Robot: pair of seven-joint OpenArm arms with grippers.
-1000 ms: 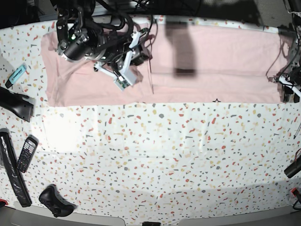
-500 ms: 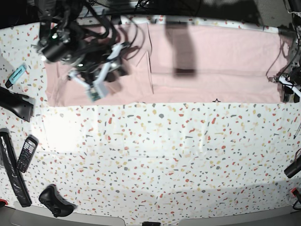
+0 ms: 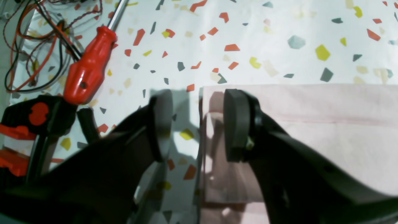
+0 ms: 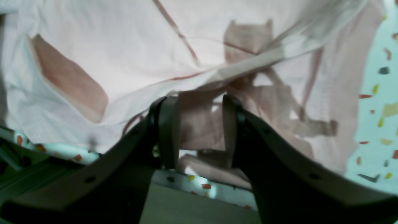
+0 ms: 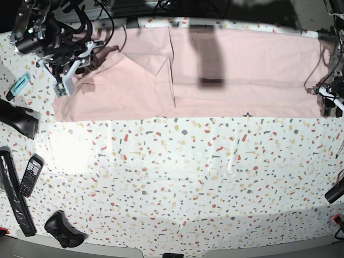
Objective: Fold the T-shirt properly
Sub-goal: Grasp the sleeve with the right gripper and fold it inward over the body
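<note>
Pulling back toward the table's far left corner in the base view, the right gripper [image 5: 64, 80] has left the middle of the T-shirt [image 5: 242, 70]; a second ago it sat over the cloth near the fold line, now it hangs at the shirt's left edge. The pink T-shirt lies as a long band along the far edge, with a sleeve flap turned in. Likely a sleeve fold just laid and let go.

Right wrist view: right gripper [image 4: 199, 130] jaws partly apart, rumpled shirt cloth [image 4: 124, 46] ahead and between the pads; whether it grips I cannot tell.

Left wrist view: left gripper [image 3: 197, 124] jaws partly apart, nothing held, straddling the shirt's edge [image 3: 311, 130] — one pad over cloth, the other over bare table. A red screwdriver [image 3: 88, 67] lies well off that bare-table side.
</note>
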